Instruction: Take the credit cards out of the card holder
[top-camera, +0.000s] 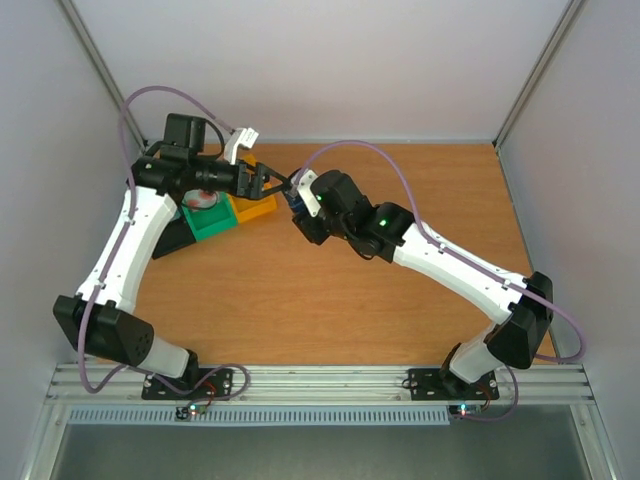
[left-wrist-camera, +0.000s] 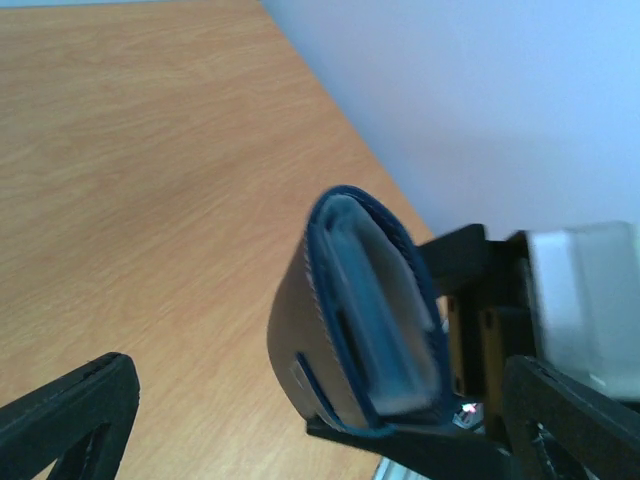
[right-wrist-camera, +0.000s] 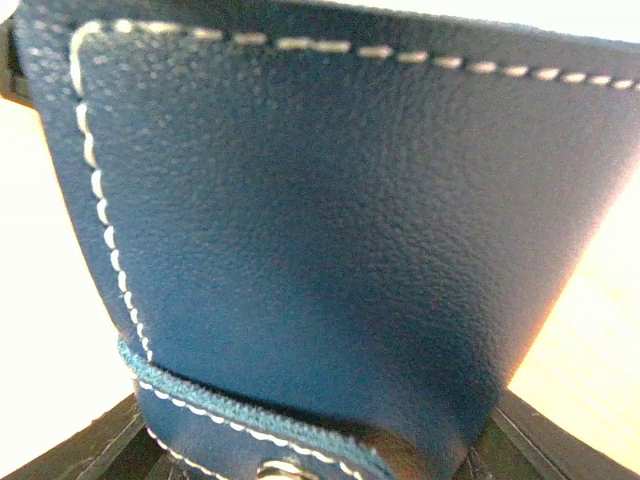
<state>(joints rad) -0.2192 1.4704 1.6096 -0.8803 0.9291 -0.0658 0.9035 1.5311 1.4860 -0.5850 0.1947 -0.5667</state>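
My right gripper (top-camera: 298, 200) is shut on the navy card holder (top-camera: 296, 208) and holds it above the table. In the right wrist view the holder's stitched leather (right-wrist-camera: 330, 220) fills the frame. In the left wrist view the holder (left-wrist-camera: 350, 330) is seen end-on, slightly spread, with pale blue-grey layers (left-wrist-camera: 375, 310) inside; I cannot tell cards from pockets. My left gripper (top-camera: 270, 183) is open, and its fingers (left-wrist-camera: 70, 410) stand wide on either side of the holder without touching it. No red card shows.
Black, green (top-camera: 212, 218) and yellow (top-camera: 255, 208) bins stand together at the back left under the left arm. Grey walls close in the wooden table (top-camera: 400, 300) at the back and sides.
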